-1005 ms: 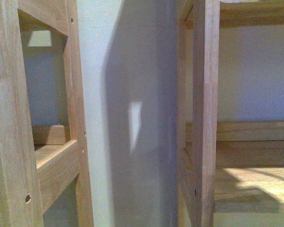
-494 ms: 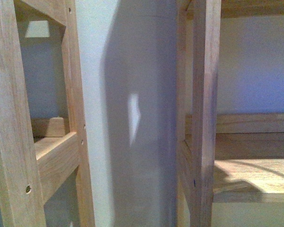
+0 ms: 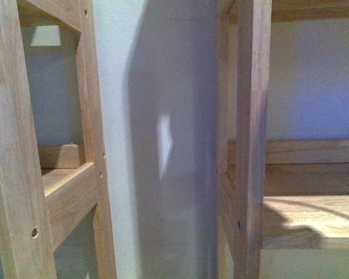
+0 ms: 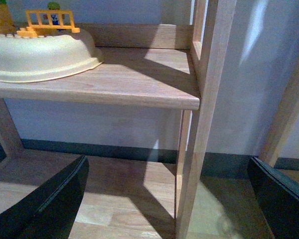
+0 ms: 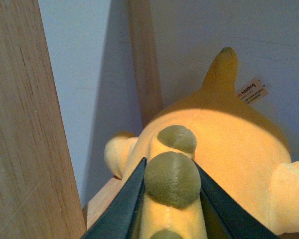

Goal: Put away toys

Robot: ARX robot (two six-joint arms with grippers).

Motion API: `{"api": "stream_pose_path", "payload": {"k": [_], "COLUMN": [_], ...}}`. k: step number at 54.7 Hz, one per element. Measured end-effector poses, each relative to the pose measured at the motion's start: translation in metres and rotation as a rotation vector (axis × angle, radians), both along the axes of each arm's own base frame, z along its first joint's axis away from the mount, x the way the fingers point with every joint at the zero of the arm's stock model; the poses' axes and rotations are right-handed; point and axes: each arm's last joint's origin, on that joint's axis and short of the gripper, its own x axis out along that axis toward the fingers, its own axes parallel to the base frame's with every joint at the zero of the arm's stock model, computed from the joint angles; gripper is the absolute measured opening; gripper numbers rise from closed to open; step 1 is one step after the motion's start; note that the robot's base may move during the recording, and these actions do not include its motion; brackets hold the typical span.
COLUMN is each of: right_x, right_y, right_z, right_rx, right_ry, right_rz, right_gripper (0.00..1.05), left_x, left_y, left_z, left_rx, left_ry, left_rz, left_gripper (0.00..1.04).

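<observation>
In the right wrist view a yellow-orange plush animal (image 5: 229, 144) with olive-green bumps along its back fills the frame, a white label near its pointed tail. My right gripper (image 5: 170, 174) is shut on the plush animal, its dark fingers (image 5: 127, 204) pressing either side of a green bump. The toy rests against a wooden ledge (image 5: 102, 199) by a pale wall. My left gripper (image 4: 172, 199) stands open, its black fingers (image 4: 55, 199) wide apart with nothing between them, over a wooden floor beside a shelf post (image 4: 199, 124). Neither arm shows in the front view.
Two wooden shelf frames (image 3: 52, 174) (image 3: 250, 145) stand close ahead, a white wall strip (image 3: 157, 145) between them. In the left wrist view a cream tray (image 4: 40, 57) with an orange toy fence (image 4: 50, 20) sits on a shelf board (image 4: 124, 84).
The front view has shifted a little: the shelf boards sit higher in frame than earlier. Since half a second ago almost nothing has moved.
</observation>
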Motion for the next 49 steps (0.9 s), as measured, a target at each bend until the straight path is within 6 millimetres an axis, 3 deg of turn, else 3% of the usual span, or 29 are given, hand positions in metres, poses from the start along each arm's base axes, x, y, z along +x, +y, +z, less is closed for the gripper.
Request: {"api": "stream_pose_path", "payload": {"k": [17,27,39,49], "right_x": [-0.008,-0.035,-0.082,-0.117], "right_y": [0.001,0.004,-0.004,-0.013], "right_z": [0.008,0.023,0.044,0.047], "right_rx": [-0.052,-0.109,-0.109,-0.092], "right_ry": [-0.03,-0.114,-0.177,-0.203], "right_rz": [-0.06,-0.137,-0.241,-0.331], "right_gripper": [0.79,1.03,1.03,1.03], "left_x": [0.0,0.0,0.0,0.0], "left_y": [0.0,0.0,0.0,0.0], "left_z": [0.0,0.0,0.0,0.0], "left_rx": [0.0,0.0,0.0,0.0], "left_ry": [0.0,0.0,0.0,0.0], "left_rz": [0.0,0.0,0.0,0.0], "left_gripper": [0.99,0.99,0.99,0.99]}}
